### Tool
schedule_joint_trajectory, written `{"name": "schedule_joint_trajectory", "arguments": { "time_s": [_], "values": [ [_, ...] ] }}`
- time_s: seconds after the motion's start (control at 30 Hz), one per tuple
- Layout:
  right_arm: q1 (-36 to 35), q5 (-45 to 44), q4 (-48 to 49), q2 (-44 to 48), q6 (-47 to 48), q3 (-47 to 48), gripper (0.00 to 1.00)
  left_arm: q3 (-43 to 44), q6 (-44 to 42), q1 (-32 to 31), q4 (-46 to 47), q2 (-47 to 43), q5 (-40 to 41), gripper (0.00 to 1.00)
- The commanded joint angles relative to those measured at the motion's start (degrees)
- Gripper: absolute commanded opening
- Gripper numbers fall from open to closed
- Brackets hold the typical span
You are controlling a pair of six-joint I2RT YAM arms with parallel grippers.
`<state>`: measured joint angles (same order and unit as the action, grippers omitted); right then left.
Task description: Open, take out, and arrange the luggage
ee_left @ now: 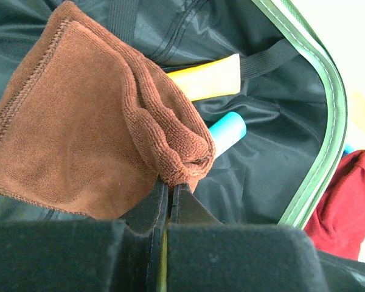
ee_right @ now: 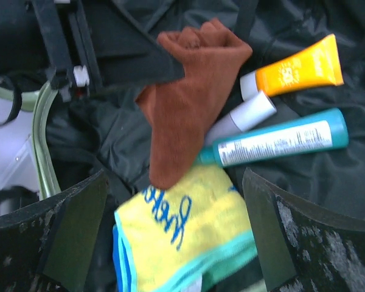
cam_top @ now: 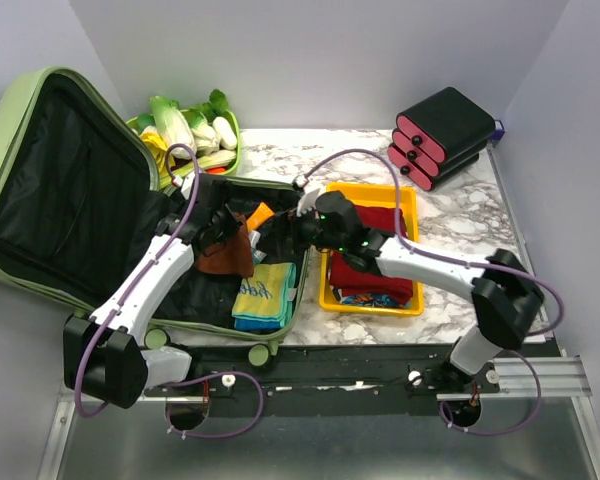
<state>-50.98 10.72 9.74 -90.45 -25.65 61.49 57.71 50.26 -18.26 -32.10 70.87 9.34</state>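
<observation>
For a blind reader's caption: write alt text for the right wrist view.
The shut left gripper holds a brown terry cloth over the black lining of the open pale sage-green hard-shell suitcase. Around it lie a folded yellow towel with blue script, an orange tube, a white tube and a teal tube, framed by the open right gripper.

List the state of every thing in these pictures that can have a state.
luggage, open, lid swung back to the left.
left gripper, shut on the brown cloth.
brown cloth, pinched at one edge, hanging above the lining.
right gripper, open, holding nothing.
yellow and blue towel, folded, lying in the luggage.
orange tube, lying in the luggage.
yellow tray, holding a red cloth.
</observation>
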Motion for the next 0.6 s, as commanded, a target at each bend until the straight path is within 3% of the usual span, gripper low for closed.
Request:
{"name": "schedule_joint_trajectory", "arguments": {
  "time_s": [0.0,0.3,0.57],
  "values": [
    [-2.2,-2.6,5.4,-8.2,-1.7,6.0,1.0,2.1,2.7,-0.3,-0.8,0.7,-0.2,0.0],
    [-6.2,-5.6,7.8,-18.8,-1.6,12.8,1.0,3.0,3.4,-0.3,-2.2,1.1,0.3,0.0],
    [-6.8,-10.4,9.3,-24.3,-5.5,15.6,0.9,3.2,4.1,-0.3,-3.1,0.9,0.4,0.0]
  ]
}}
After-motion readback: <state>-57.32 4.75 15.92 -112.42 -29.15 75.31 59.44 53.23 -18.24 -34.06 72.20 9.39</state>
